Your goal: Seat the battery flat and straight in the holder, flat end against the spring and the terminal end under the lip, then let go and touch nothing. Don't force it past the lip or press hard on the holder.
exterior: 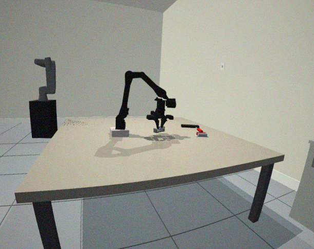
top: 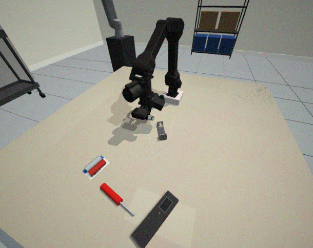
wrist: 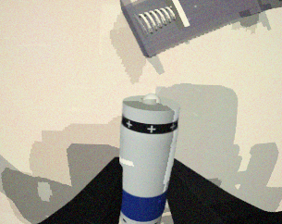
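The end effector (wrist: 145,209) is clamped on the battery (wrist: 147,167), its two dark fingers pressing the blue-banded lower part from either side. In the wrist view the battery points toward 12 o'clock, with its small raised terminal cap at the top and the blue band at the bottom, over the bench (wrist: 47,43); whether it touches the bench cannot be told.

The holder (wrist: 201,12) lies on the bench at about 1 o'clock from the battery, apart from it and turned at an angle to it. Its coil spring (wrist: 156,19) sits at the end nearer the battery, and the dark lip end points away toward the upper right.

In the top view the end effector (top: 149,116) hangs low over the bench (top: 218,149), with the holder (top: 161,130) just beside it at roughly 4 o'clock. Well apart, toward 7 o'clock, lie a small tray with two cylinders (top: 96,166), a red-handled screwdriver (top: 114,198) and a dark flat panel (top: 154,218).
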Controlling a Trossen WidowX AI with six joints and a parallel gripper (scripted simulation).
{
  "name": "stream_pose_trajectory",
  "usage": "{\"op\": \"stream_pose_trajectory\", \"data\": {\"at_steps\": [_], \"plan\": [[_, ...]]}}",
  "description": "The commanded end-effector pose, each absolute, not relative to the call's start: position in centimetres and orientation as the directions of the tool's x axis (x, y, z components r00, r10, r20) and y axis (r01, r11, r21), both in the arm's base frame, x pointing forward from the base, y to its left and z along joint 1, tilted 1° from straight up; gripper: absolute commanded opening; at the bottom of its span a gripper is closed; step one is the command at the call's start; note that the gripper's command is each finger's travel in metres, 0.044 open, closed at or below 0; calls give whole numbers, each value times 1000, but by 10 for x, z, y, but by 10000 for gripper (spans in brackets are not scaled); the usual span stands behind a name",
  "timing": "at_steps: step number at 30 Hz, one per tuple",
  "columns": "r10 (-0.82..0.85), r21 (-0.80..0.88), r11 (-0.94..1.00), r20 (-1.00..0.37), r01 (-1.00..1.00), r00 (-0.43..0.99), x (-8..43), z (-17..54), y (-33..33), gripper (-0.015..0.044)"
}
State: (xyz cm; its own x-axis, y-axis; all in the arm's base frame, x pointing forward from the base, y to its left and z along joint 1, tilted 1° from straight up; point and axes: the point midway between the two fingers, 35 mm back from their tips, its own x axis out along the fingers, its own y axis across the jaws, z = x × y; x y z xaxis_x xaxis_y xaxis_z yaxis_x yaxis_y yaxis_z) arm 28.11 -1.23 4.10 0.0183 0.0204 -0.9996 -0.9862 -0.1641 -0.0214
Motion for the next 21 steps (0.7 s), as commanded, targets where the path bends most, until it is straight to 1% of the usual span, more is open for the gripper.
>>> {"op": "stream_pose_trajectory", "data": {"at_steps": [1, 3, 5, 13, 21], "plan": [[20, -31, -168, -999, -985, 28, 282, 54, -12, 79], [20, -31, -162, -999, -986, 28, 282, 54, -12, 79], [21, -30, -112, -999, -993, 28, 284, 55, -8, 79], [26, -22, 194, -999, -981, 28, 293, 64, 18, 79], [28, -12, 476, -999, -879, 29, 299, 73, 45, 79]]}}
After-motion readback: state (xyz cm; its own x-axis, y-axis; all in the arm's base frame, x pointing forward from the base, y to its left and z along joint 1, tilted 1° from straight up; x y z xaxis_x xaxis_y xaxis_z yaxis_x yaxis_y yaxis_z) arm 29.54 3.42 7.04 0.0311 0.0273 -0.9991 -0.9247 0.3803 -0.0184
